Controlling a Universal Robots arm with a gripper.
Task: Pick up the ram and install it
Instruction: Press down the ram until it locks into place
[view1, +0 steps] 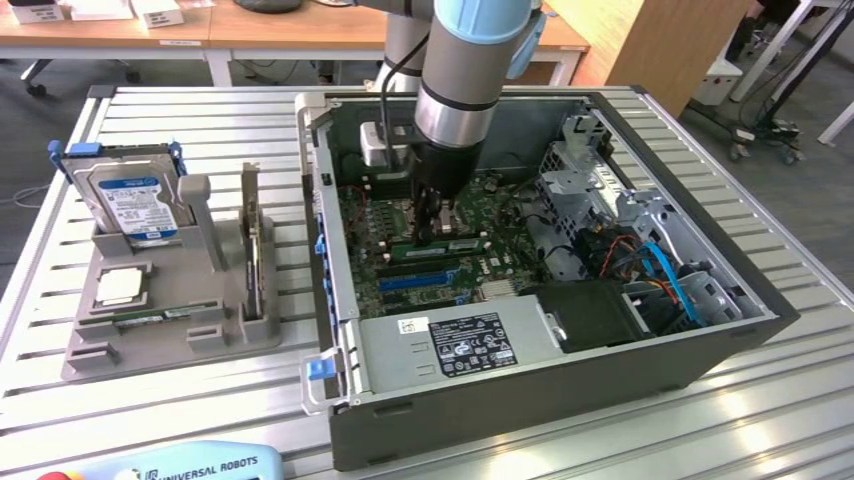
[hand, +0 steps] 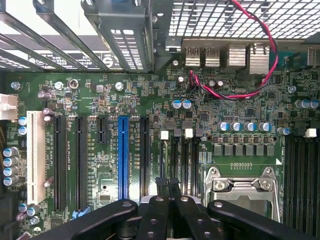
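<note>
One gripper (hand: 167, 182), fingers clenched, sits on the upper edge of the ram (hand: 162, 160), which stands at its motherboard slot inside the case (view1: 747, 330). Risk: misalignment with the white latch (hand: 164, 134) would jam or crack it. Second stick (view1: 160, 317) rests in the grey holder (view1: 134, 345).

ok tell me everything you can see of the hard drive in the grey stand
The hard drive is a silver metal block with a blue-and-white label facing the camera and blue plastic rails on both sides. It stands on edge, leaning back slightly, in a slot of the grey holder at the exterior view's left. Only the holder touches it.
</note>
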